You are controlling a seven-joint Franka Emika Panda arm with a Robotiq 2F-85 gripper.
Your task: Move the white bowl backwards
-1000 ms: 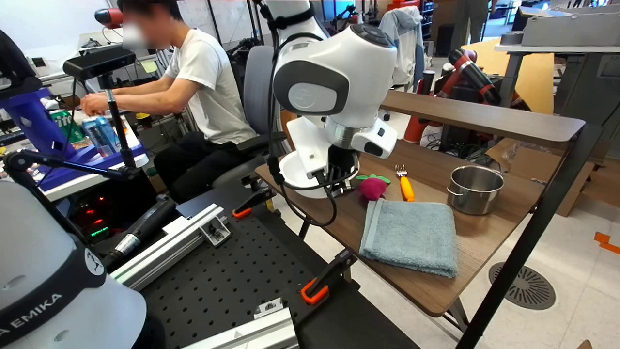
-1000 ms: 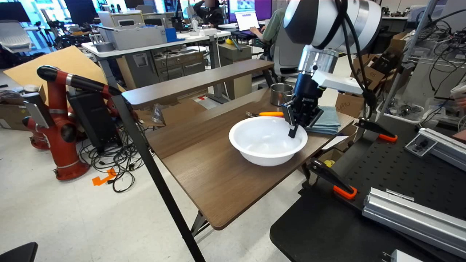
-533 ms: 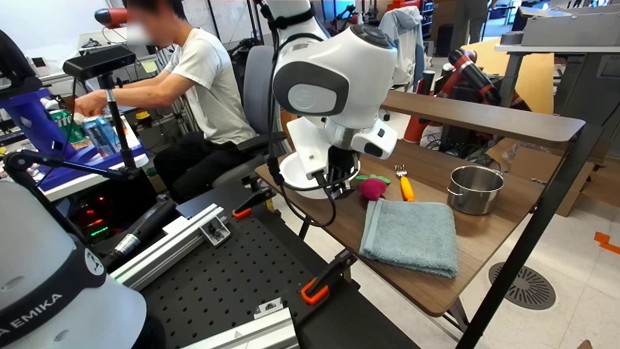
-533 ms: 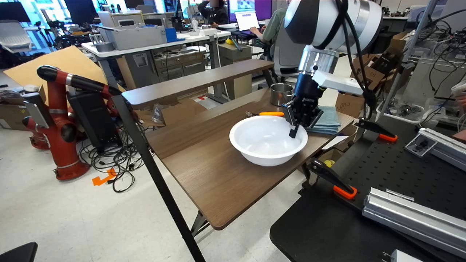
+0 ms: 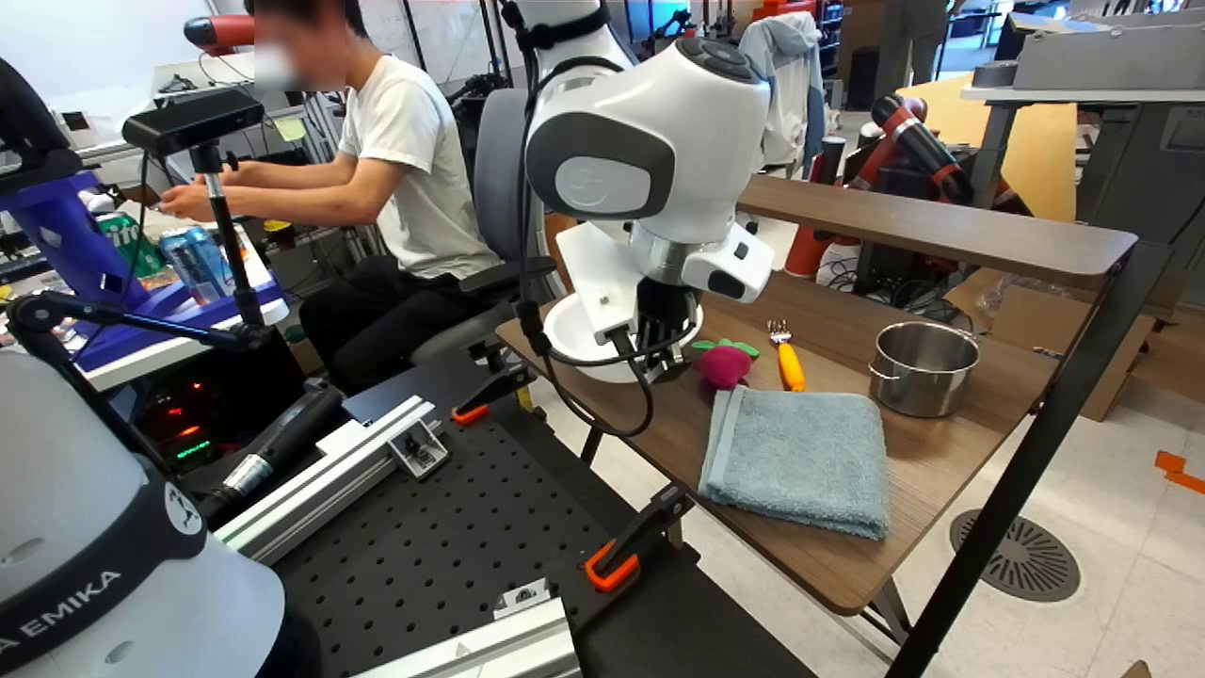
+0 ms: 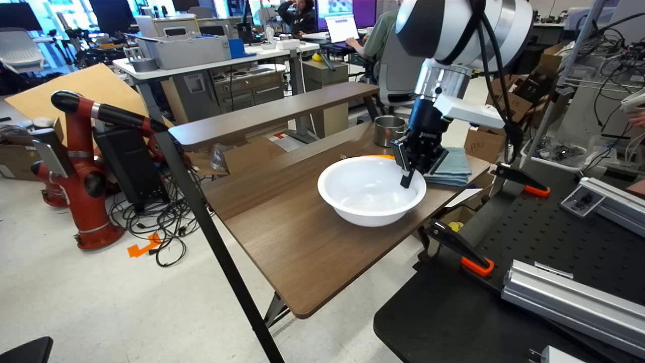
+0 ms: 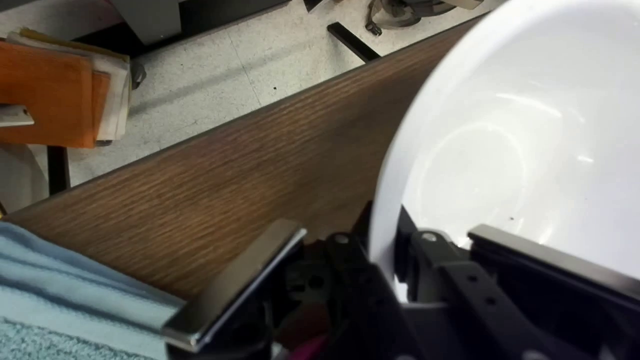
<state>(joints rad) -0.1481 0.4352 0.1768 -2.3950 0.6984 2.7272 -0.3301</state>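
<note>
white bowl [image 6: 370, 189]: round, no long axis; on or just above the brown table [image 6: 297, 257] (base contact: cannot tell). gripper [image 7: 384, 225]: pinching the bowl's rim, one jaw inside, one outside; body lies wholly away from the towel [image 6: 456, 165], likely an off-centre load. far rim: cut off in wrist view.

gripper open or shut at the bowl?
Shut on the bowl: in the wrist view, the gripper pinches its rim between both fingertips, no clear gap.
</note>
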